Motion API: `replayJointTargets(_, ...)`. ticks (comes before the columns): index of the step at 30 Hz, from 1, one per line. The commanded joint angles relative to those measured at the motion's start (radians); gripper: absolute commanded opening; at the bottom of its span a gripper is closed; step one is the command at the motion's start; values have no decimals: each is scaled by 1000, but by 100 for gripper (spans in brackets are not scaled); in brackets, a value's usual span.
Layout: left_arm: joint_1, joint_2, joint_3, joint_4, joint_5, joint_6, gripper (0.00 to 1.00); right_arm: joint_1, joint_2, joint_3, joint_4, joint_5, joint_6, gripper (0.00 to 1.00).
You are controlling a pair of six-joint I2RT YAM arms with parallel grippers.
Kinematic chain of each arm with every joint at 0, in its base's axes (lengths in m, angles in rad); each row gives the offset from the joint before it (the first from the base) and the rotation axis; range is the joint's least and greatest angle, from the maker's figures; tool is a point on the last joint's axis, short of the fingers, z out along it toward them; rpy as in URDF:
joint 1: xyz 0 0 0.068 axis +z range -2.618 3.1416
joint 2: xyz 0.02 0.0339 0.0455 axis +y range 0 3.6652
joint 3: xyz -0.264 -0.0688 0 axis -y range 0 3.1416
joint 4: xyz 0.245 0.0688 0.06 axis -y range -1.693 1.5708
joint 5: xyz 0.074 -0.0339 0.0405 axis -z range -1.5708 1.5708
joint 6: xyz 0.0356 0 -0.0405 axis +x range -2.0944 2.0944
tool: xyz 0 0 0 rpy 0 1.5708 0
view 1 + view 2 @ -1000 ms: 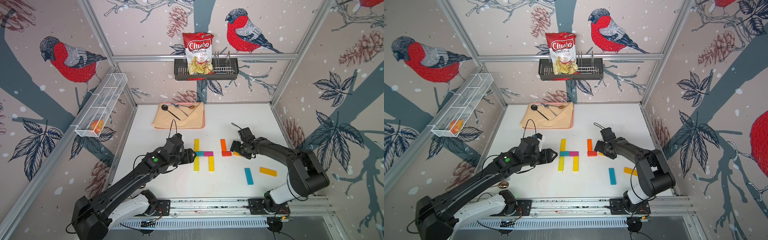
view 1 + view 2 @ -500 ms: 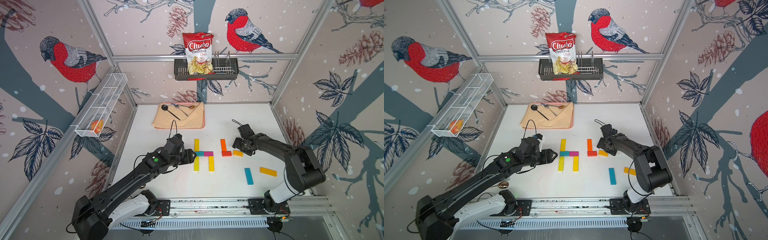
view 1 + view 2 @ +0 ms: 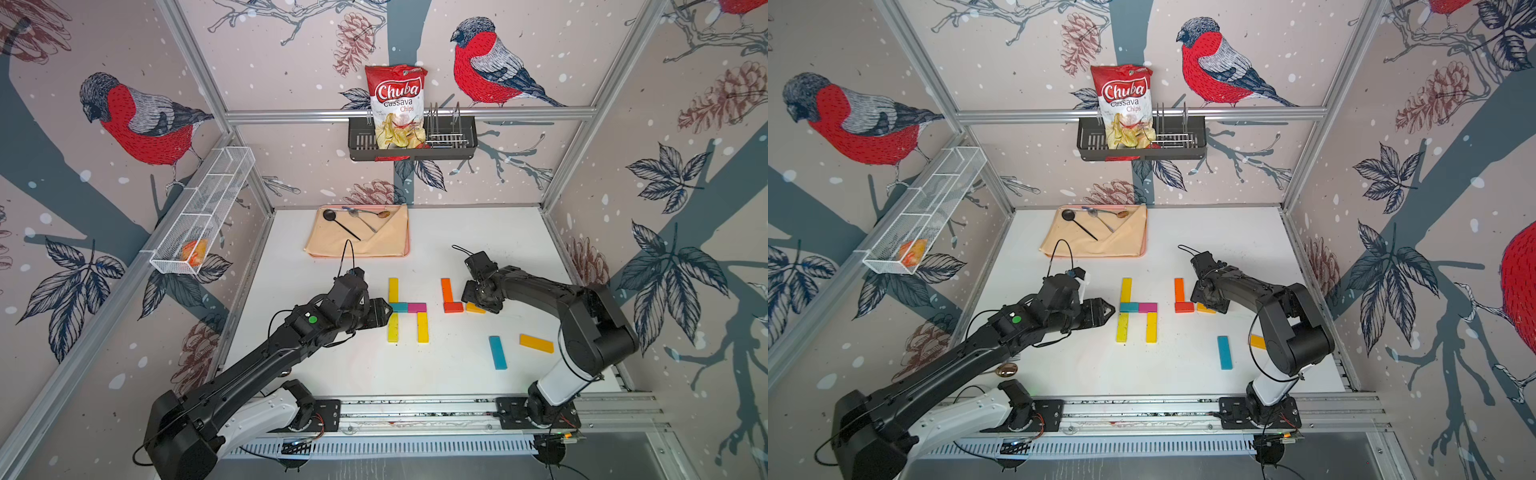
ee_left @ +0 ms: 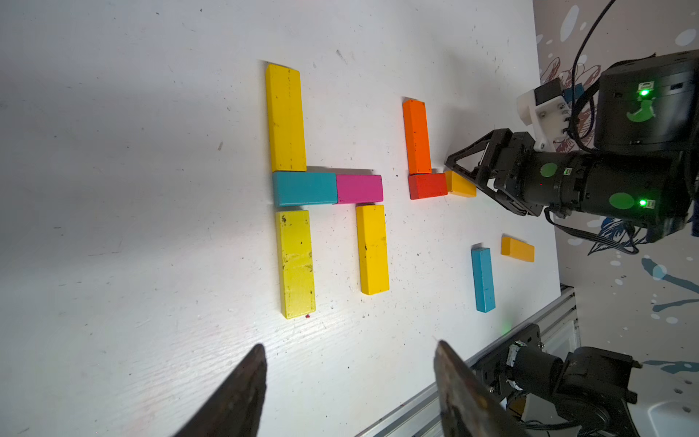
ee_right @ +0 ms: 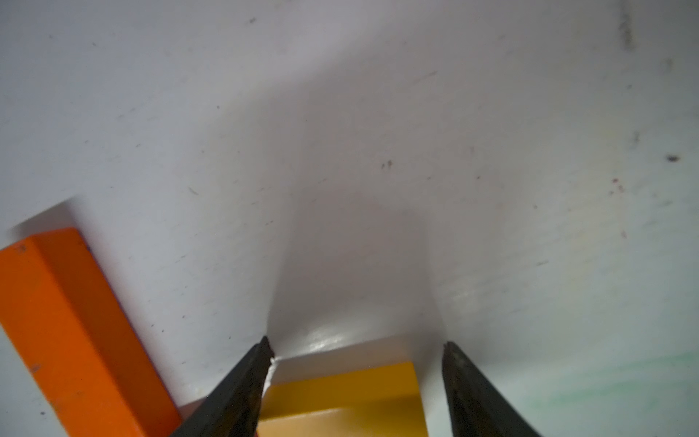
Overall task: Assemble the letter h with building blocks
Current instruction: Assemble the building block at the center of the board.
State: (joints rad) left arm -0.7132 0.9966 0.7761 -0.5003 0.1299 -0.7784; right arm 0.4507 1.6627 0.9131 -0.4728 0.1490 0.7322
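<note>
**Second h, half built**

Clock read on a top view, twelve at the back wall. The white table (image 3: 415, 374) is open at six; a cloth (image 3: 376, 243) lies at twelve. My left claw (image 4: 350, 346) hangs wide and empty at nine of the finished h (image 3: 398, 307). At three, orange block (image 3: 446, 289) and red block (image 3: 453, 307) make a corner. My right claw (image 5: 357, 342) straddles the short amber block (image 4: 461, 184), one finger touching, a gap at the other. Unplaced, at five near the right edge: teal-blue block (image 3: 497, 352), long amber block (image 3: 536, 343).
</note>
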Motion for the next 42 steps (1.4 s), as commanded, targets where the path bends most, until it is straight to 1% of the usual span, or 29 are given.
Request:
replayJointTargets(1,3,2,5,23,-7,16,69,0,-7,4,-18,3,10,72)
replayJointTargets(9,3,7,6,25,-7,17,69,-9,-40,2,26,-73,24,73)
replayJointTargets(21,4,10,5,23,-10,22,69,-7,-22,13,42,-101,27,73)
replayJointTargets(35,4,17,0,25,-12,22,69,-6,13,45,34,-79,-3,74)
replayJointTargets(37,4,17,-2,26,-12,21,69,-6,23,56,23,-66,-5,74)
replayJointTargets(42,4,14,-3,25,-12,19,69,-5,52,82,-40,14,-10,72)
